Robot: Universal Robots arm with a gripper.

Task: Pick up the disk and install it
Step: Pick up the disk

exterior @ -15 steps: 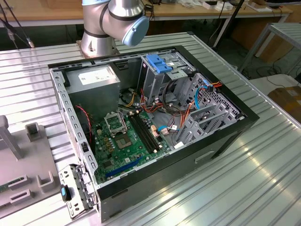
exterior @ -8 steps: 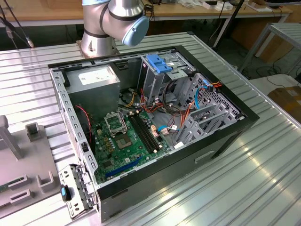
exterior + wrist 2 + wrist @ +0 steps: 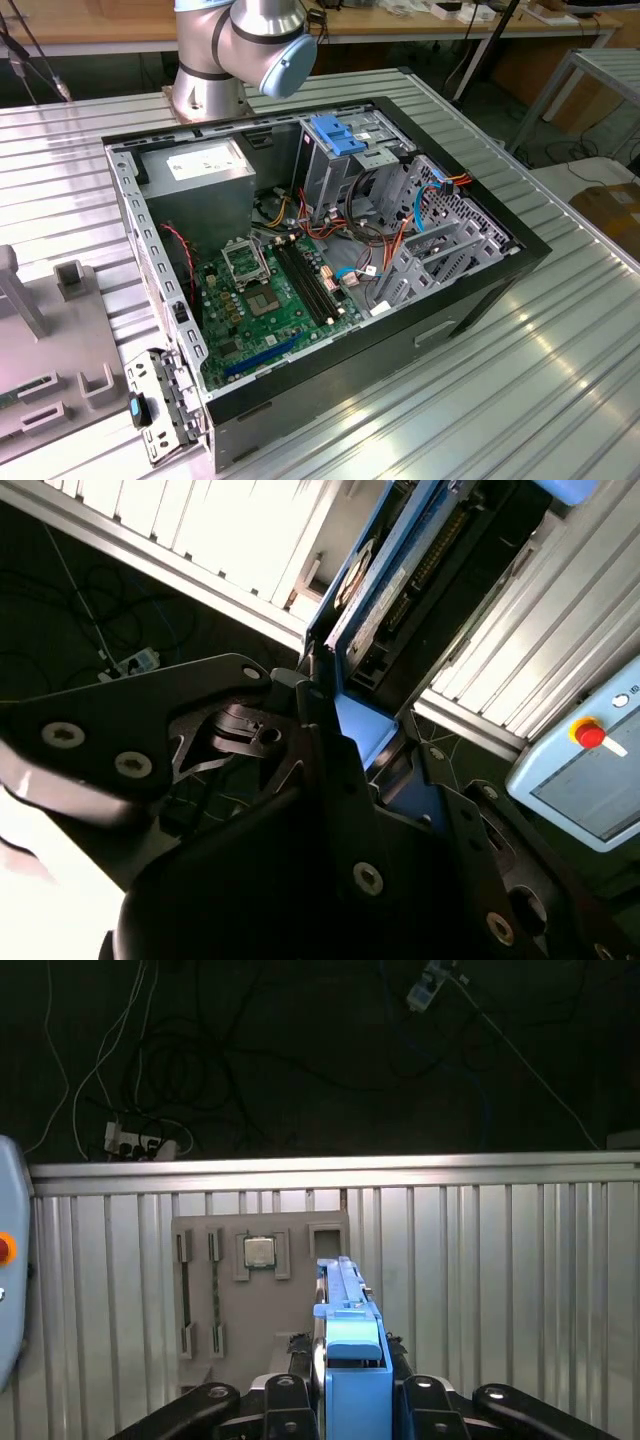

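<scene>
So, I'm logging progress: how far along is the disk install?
Done: the pickup. In hand: the jaws are shut on the disk, held edge-on over the ribbed table. Left: the install itself; the disk is not yet in the open computer case.

Wide open room over the ribbed metal worktop point(image 3: 520, 400) at the exterior view's right. Inside the open black computer case point(image 3: 350, 385) it's tight: a tall grey metal cage with a light-blue top point(image 3: 325, 180), tangled orange, red and blue cables point(image 3: 375, 245) and an angled grey metal bracket point(image 3: 440, 240) crowd 1 side. It's clearer above the green motherboard point(image 3: 270, 310). The blue-framed disk point(image 3: 350, 1360), clamped in black fingers point(image 3: 425, 1397), hangs free, with a flat grey fixture plate point(image 3: 260, 1310) beyond.
</scene>
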